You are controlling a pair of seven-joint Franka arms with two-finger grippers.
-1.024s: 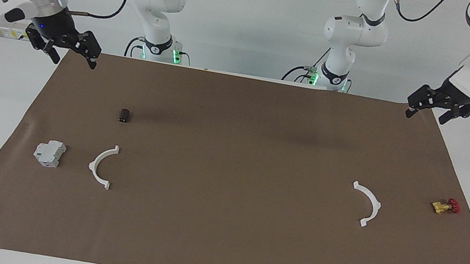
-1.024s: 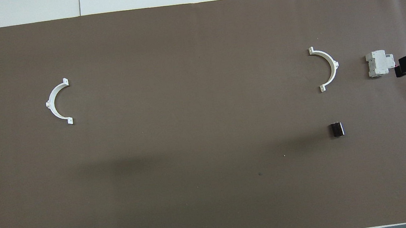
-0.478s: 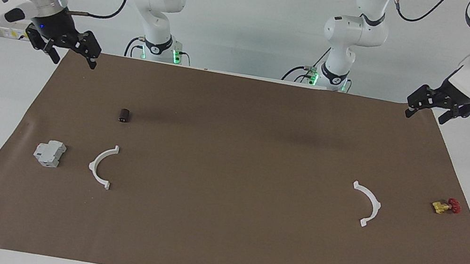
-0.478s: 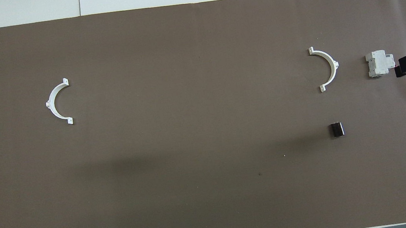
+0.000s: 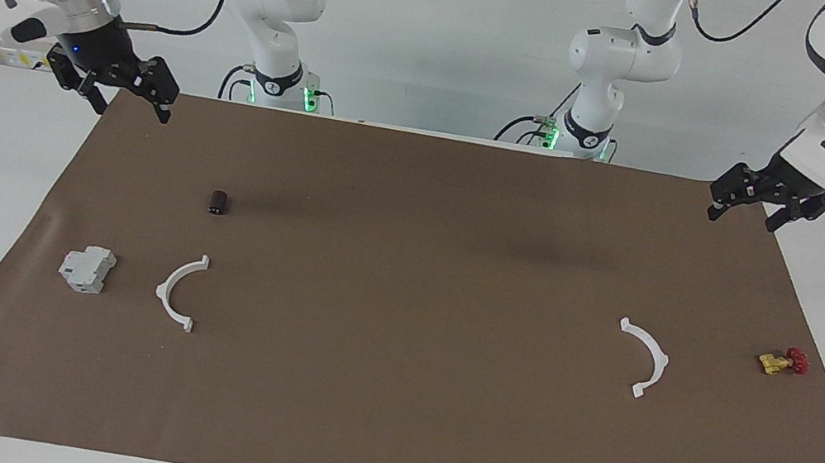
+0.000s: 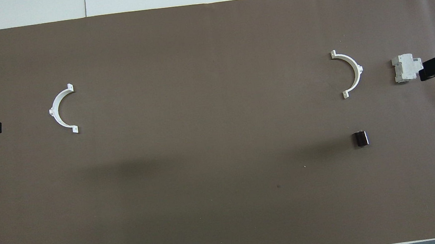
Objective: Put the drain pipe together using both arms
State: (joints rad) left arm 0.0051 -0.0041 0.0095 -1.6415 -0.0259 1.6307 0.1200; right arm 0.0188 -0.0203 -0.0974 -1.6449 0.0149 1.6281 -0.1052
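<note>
Two pipe halves point(image 5: 179, 291) point(image 5: 643, 358) lie well apart on mat point(image 5: 397, 422).

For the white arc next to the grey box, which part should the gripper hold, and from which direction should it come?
Probably from straight above, pinching the thin band of the arc between its mid-arc tab and an end tab, one finger inside the curve and one outside. It lies flat on the mat, so no side offers a hold. The open right gripper is at that end.
</note>
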